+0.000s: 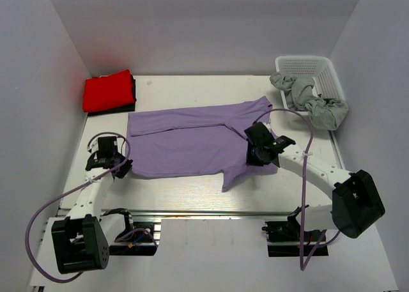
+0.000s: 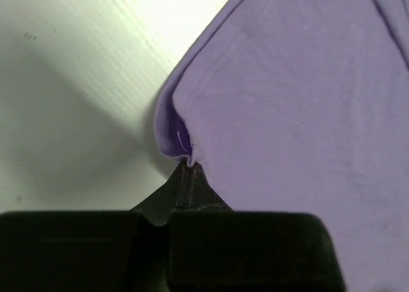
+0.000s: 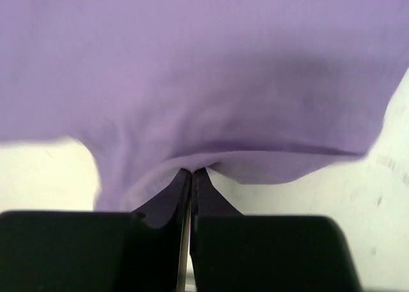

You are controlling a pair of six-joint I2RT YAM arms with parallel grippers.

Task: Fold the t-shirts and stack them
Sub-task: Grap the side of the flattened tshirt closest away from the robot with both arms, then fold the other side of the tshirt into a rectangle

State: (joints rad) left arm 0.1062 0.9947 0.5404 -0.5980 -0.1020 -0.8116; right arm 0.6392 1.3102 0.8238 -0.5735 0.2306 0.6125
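Observation:
The lavender t-shirt (image 1: 192, 142) lies spread across the middle of the table, its far edge folded over. My left gripper (image 1: 119, 166) is shut on its near-left corner; the left wrist view shows the fingertips pinching the hem (image 2: 185, 161). My right gripper (image 1: 257, 153) is shut on the shirt's near-right edge beside the sleeve; in the right wrist view the cloth (image 3: 204, 81) drapes over the closed tips (image 3: 193, 172). The red t-shirt (image 1: 107, 91) lies folded at the far left corner on something dark.
A white lattice basket (image 1: 316, 75) stands at the far right with a grey garment (image 1: 313, 100) spilling over its near rim. White walls enclose the table on three sides. A metal rail (image 1: 211, 212) runs along the near edge.

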